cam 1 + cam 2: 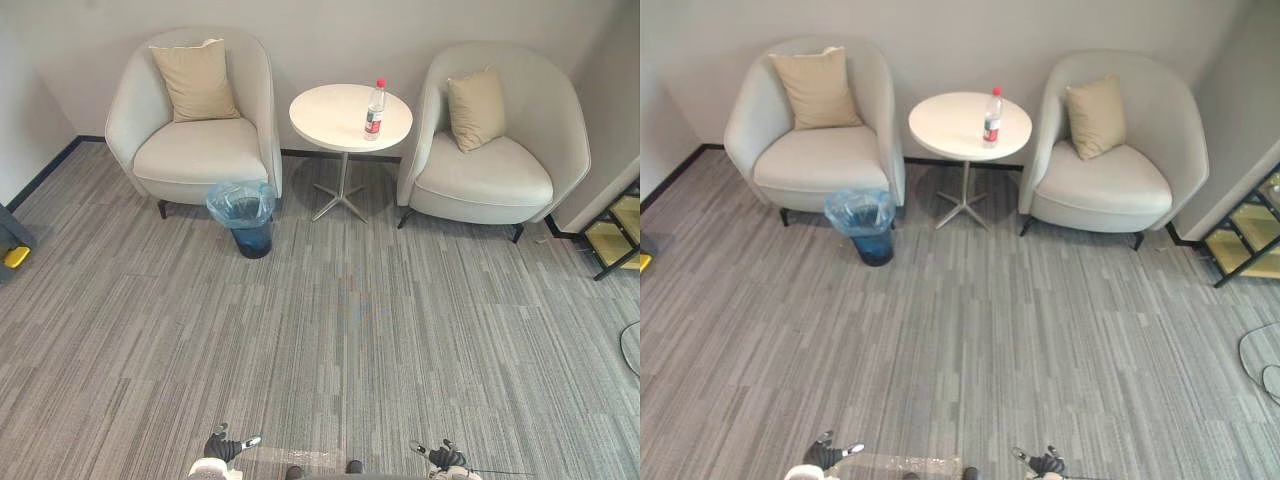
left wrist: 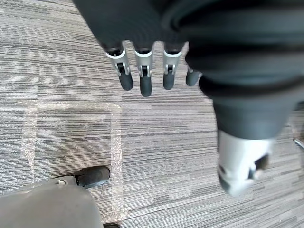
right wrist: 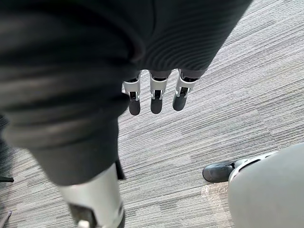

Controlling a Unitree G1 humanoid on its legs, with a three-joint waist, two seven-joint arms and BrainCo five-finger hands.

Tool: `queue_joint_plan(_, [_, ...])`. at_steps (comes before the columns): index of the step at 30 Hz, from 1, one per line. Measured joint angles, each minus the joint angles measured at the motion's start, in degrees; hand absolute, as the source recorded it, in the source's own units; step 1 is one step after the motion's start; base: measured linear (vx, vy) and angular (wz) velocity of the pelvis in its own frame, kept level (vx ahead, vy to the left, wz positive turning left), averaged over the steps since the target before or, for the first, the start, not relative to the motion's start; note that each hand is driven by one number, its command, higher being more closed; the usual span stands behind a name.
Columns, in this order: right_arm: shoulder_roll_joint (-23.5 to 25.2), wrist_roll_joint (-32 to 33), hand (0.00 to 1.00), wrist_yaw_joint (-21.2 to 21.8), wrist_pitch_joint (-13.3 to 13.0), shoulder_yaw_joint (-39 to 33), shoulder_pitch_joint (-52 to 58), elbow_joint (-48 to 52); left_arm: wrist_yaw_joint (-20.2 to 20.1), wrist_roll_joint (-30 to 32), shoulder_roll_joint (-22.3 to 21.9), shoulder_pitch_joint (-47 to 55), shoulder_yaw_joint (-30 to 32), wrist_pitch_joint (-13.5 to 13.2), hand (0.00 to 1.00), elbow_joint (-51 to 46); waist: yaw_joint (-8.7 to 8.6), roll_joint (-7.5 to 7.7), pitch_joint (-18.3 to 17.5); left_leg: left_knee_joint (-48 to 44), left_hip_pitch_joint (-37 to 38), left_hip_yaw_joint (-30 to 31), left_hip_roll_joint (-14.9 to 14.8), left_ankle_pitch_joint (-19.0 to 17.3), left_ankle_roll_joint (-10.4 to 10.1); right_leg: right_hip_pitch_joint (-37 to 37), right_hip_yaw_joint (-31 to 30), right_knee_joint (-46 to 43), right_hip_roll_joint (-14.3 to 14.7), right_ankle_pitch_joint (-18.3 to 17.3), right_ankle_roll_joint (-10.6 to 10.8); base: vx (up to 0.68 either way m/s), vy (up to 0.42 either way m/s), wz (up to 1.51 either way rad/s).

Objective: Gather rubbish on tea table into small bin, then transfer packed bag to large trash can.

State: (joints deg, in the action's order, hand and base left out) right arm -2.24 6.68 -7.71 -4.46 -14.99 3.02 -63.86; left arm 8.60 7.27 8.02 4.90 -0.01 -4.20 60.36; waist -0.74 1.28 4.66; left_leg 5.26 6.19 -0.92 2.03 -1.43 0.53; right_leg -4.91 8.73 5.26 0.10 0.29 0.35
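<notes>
At the far wall, the round white tea table point(image 1: 350, 118) stands on a single stem with splayed feet; all positions below are given from it. On its top, toward the right-hand edge, a clear plastic bottle point(image 1: 375, 108) with a red cap and red label stands upright: the one piece of rubbish visible. The small bin point(image 1: 243, 225) is dark and lined with a blue bag point(image 1: 240, 198) whose rim is folded over its lip. It sits on the carpet point(image 1: 350, 330) to the table's left and a little nearer the robot, just beside the front of the left armchair point(image 1: 195, 140). A second armchair point(image 1: 495, 170) flanks the table on the right; each carries a tan cushion point(image 1: 197, 80).

Well apart from the table, at the near edge of the floor, both hands hang low. The left hand point(image 2: 144, 76) has its fingers straight and slack, pointing at the floor, with nothing in them. The right hand point(image 3: 156, 97) is likewise loose-fingered and empty.

Progress, as judged from this layout: nothing is done. The bottle is not yet collected, the bag holds nothing as far as can be seen and is not tied, and the carry to the large trash can lies ahead. The first requirement appears to be an approach across the open floor to within reach of the table.
</notes>
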Motion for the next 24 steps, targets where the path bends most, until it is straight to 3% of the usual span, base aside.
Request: queue_joint_plan(24, [0.0, 1.4, 0.00, 1.0, 0.5, 0.7, -0.1, 0.0, -1.1, 0.5, 0.4, -1.2, -1.4, 0.6, 0.00, 0.2, -0.07, 0.43, 0.3, -0.3, -0.2, -0.5, -0.4, -0.4, -0.5, 0.0, -0.6, 0.2, 0.3, -0.1, 0.0, 0.00, 0.000, 0.00])
